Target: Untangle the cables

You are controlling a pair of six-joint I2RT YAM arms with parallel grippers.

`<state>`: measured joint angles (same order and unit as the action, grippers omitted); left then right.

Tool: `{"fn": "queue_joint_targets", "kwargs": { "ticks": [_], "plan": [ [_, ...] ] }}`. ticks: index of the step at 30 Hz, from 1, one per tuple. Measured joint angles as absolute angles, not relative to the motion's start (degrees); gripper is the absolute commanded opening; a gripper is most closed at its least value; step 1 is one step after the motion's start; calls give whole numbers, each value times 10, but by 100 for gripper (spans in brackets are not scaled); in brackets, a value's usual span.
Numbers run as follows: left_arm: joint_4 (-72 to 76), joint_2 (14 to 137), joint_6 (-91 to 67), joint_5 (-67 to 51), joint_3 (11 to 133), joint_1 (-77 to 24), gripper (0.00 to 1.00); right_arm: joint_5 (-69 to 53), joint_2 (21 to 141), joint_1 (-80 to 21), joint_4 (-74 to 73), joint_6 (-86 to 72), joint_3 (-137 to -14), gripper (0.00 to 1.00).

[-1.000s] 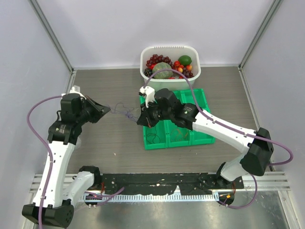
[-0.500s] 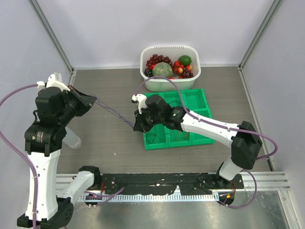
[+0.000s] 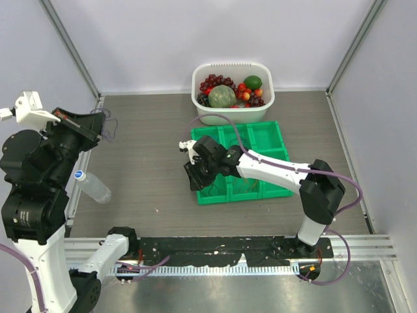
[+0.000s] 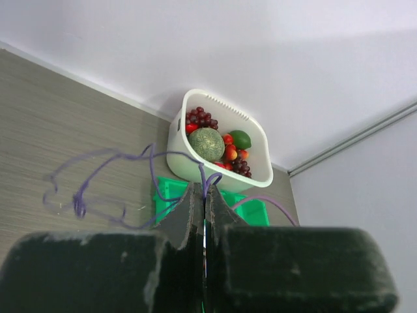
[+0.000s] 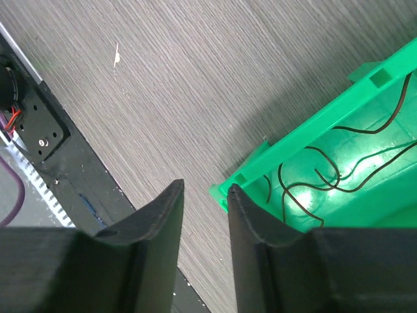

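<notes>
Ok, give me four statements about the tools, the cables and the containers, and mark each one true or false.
1. The left tool is shut on the purple cable. True.
2. The right tool grips a cable. False: its jaws stand apart with nothing between them, over a corner of the green tray.
3. A thin dark cable lies inside the green tray. True.
4. The white basin is empty. False: it holds fruit.
</notes>
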<state>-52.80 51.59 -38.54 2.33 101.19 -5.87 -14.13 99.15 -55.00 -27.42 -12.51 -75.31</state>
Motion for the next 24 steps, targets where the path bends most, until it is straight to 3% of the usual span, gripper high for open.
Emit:
{"fn": "queue_joint_targets", "kwargs": {
  "ticks": [5,14,24],
  "plan": [
    [-534,528,-391,-2,1010,-59,0,-149,984,-550,-293,-122,-779,48],
    [-564,585,-430,-98,959,-59,0,-199,946,-525,-241,-149,-934,64],
    [-577,591,-476,-179,913,-59,0,-269,969,-482,-158,-203,-1020,66]
  ]
}}
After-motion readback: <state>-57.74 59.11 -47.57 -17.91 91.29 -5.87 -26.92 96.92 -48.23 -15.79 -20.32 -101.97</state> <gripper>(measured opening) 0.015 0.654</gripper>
